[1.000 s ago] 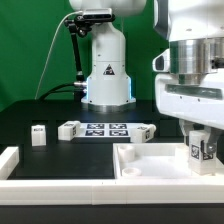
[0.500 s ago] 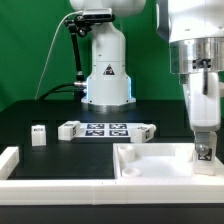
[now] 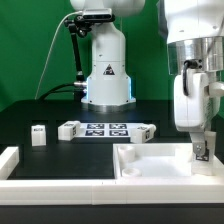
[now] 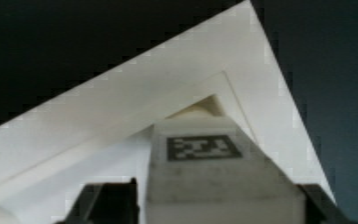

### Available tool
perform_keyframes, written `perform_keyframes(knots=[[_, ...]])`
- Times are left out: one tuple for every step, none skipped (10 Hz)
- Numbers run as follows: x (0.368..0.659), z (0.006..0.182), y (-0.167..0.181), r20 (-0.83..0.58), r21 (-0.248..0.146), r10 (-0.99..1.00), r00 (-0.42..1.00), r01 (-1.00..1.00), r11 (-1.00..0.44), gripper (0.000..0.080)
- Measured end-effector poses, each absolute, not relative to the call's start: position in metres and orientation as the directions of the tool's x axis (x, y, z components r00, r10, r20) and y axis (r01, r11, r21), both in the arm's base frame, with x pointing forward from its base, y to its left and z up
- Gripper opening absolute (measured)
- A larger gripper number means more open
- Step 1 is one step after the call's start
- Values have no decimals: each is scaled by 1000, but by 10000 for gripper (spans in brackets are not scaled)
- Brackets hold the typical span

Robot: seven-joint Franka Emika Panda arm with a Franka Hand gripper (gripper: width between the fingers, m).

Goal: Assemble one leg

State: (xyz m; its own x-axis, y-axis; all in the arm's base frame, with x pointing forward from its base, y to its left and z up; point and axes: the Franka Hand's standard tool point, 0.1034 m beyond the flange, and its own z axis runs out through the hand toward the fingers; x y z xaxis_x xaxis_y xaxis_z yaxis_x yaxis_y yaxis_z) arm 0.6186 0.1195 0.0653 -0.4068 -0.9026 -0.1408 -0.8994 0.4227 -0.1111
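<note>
A black bench (image 3: 60, 150) carries the loose parts before a green backdrop (image 3: 30, 50). The marker board (image 3: 105, 129) lies flat near its middle, with a small white tagged block (image 3: 69, 129) touching its end on the exterior view's left and another (image 3: 143, 130) at the opposite end. A further small white block (image 3: 38, 134) stands apart, farther to that left. The large white tray-like part (image 3: 150, 160) lies in the foreground, and a white rail (image 3: 10, 160) edges the bench.
</note>
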Motion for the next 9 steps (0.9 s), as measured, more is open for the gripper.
perform_keyframes(knots=[[619, 65, 119, -137, -116, -917, -374, -913, 390, 535], [619, 66, 118, -136, -117, -921, -366, -917, 382, 535], [620, 66, 117, -127, -126, -941, -315, -935, 330, 624], [620, 66, 115, -99, -147, -984, -145, -976, 158, 624], [620, 66, 116, -84, -155, -996, -40, -986, 53, 645], [620, 66, 116, -72, -156, -997, 38, -987, -26, 649], [620, 67, 118, -39, -151, -979, 198, -970, -190, 649], [620, 68, 119, -6, -142, -943, 332, -934, -328, 649], [621, 69, 120, 21, -135, -900, 436, -891, -434, 649]])
